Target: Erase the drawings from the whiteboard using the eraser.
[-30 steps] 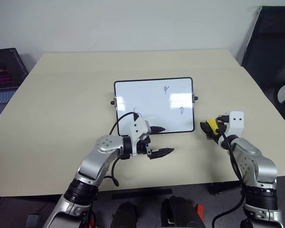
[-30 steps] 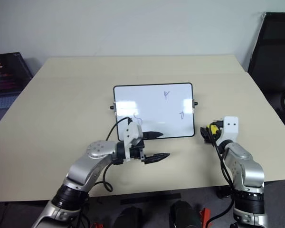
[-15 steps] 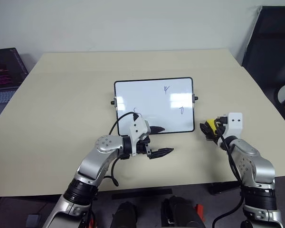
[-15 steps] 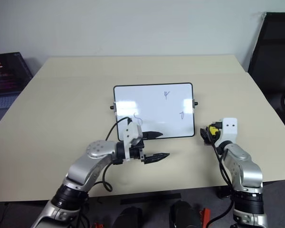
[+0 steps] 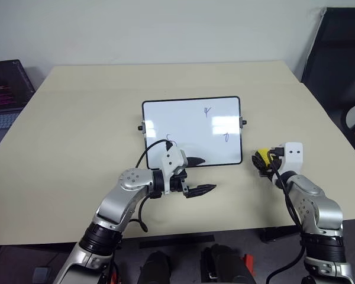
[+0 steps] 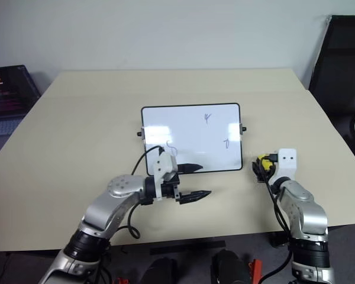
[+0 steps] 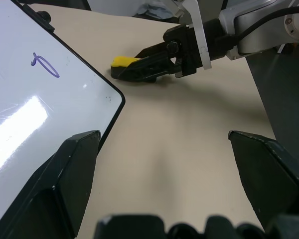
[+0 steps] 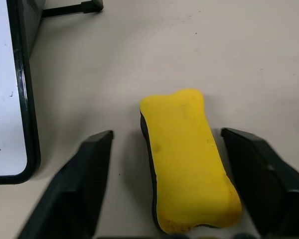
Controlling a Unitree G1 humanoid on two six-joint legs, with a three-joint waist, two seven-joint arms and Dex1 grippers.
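A humanoid robot's two arms reach over a beige tabletop (image 5: 77, 130), where the whiteboard (image 5: 192, 131) stands tilted at the centre, its black frame and side knobs plainly seen. Three pen drawings remain on its white face: a fork-like mark (image 5: 207, 110) toward 12 o'clock of the board, a short curl (image 5: 226, 137) toward 3 o'clock, and a looped squiggle (image 5: 168, 139) toward 7 o'clock, partly behind the left arm's wrist. The left claw (image 5: 201, 176) points across the board's near edge, its two black fingers spread well apart with nothing between them; one finger lies over the board's lower margin, the other over bare tabletop. At 3 o'clock of the board, just beside its near right corner, the yellow eraser (image 8: 187, 157) lies on the tabletop, dark underside down. The right claw (image 8: 184, 184) straddles the eraser, its fingers (image 8: 84, 184) standing on either side with gaps visible between them and the block, so it is parted and not clamped. A laptop (image 5: 6, 94) sits open at the far left, at 9 o'clock of the tabletop.
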